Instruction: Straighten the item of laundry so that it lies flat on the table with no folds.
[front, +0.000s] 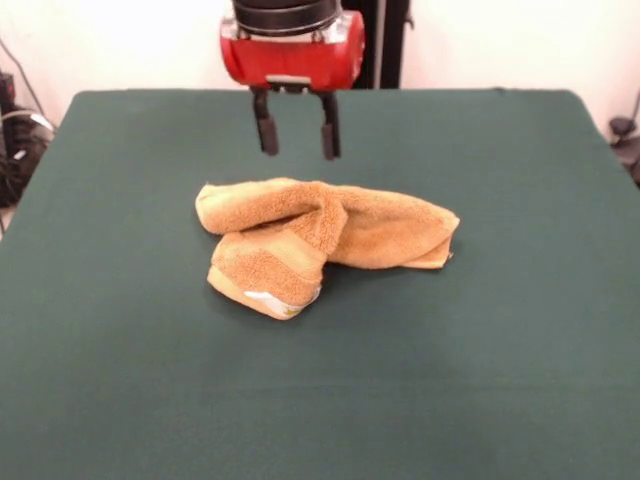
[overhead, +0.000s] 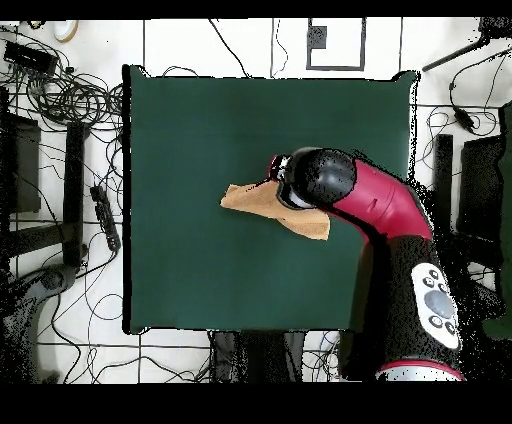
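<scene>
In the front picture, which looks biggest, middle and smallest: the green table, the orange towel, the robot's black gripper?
1. table, by far the biggest.
2. towel, bunched and folded.
3. gripper, open above the towel, looks smallest.

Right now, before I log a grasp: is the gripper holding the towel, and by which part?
Nothing is held. The gripper hangs open above the crumpled towel, its fingers clear of the cloth and empty in the front view.
</scene>
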